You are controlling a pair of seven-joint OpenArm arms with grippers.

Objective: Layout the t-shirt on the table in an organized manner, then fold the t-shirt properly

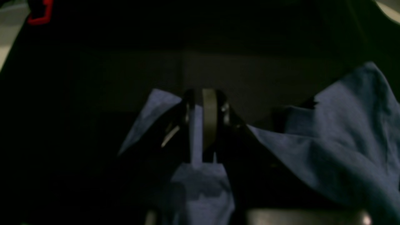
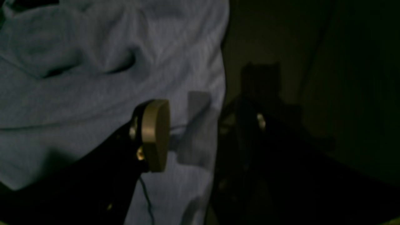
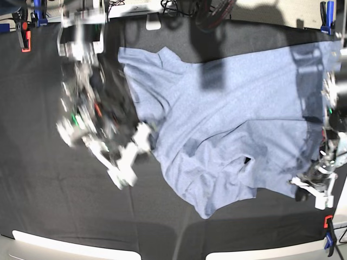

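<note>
Left tool pinching unlettered t-shirt

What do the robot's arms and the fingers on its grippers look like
The right arm is black with white end parts and red, green and orange wiring. The left arm is mostly out of frame, with white parts at its tip. The fingers are black brackets carrying rounded tan pads held by small metal screws; the left gripper has the same tan pad.

wrist views dim and murky; base view bright, motion-blurred.
</note>
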